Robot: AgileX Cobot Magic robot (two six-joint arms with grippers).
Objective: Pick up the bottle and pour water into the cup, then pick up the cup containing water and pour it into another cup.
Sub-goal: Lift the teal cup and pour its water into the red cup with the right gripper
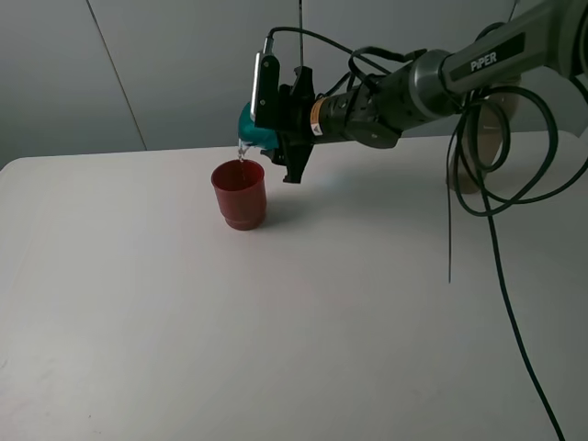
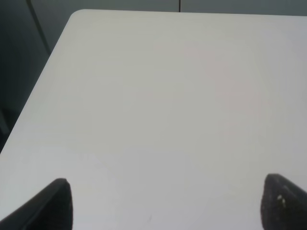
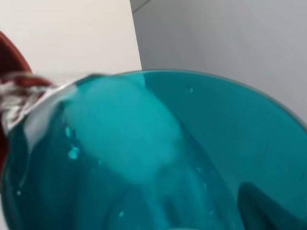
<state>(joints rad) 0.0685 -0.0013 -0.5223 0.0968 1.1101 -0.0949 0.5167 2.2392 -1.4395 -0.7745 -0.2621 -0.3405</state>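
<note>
Gripping the teal cup [image 1: 249,130] in my right gripper [image 1: 268,134], I hold it raised over the far middle of the white table [image 1: 276,331]. The jaws are clamped tight on the cup's sides, with the arm reaching in from the right. The cup is tipped steeply, with its mouth facing left and down. Its lip sits just above the mouth of the red cup [image 1: 240,195] and does not touch it. A thin stream of water [image 1: 242,152] runs from the lip into the red cup. The red cup stands upright on the table, directly under the pour. In the right wrist view, water gathers at the teal cup's low edge, with the red rim just beyond it.

My left gripper [image 2: 165,208] hangs over bare tabletop near a rounded table corner. Its fingertips [image 2: 53,207] are spread wide and hold nothing.

A tall, pale brownish shape, apparently the bottle [image 1: 476,152], stands upright at the far right behind the cables, well apart from both cups.
</note>
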